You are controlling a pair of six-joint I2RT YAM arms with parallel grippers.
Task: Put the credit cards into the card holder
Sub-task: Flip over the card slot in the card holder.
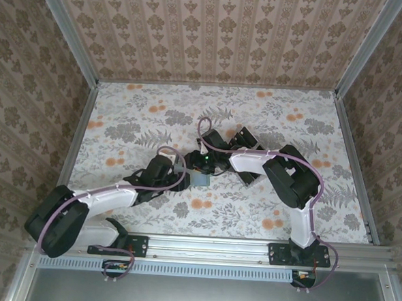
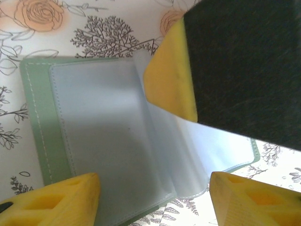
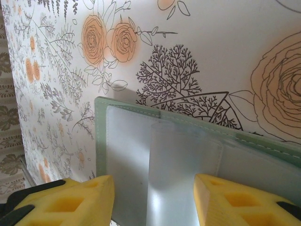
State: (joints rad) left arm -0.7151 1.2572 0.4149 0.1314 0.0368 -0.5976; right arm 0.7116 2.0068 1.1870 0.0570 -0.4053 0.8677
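The card holder [image 2: 94, 136] lies open on the flowered table, with a sage-green cover and bluish-grey clear sleeves inside. In the top view the card holder [image 1: 200, 180] shows as a small grey patch where both arms meet. My left gripper [image 2: 153, 188] is open, its yellow fingers straddling the holder's near edge. My right gripper [image 3: 153, 197] is open too, with one clear sleeve [image 3: 174, 179] standing up between its fingers. One of its yellow fingers [image 2: 169, 80] rests against the sleeves from above. No credit card shows in either wrist view.
Dark flat pieces [image 1: 247, 135] lie on the table just behind the right forearm; I cannot tell whether they are cards. Papered walls and metal rails [image 1: 353, 167] close in the table on three sides.
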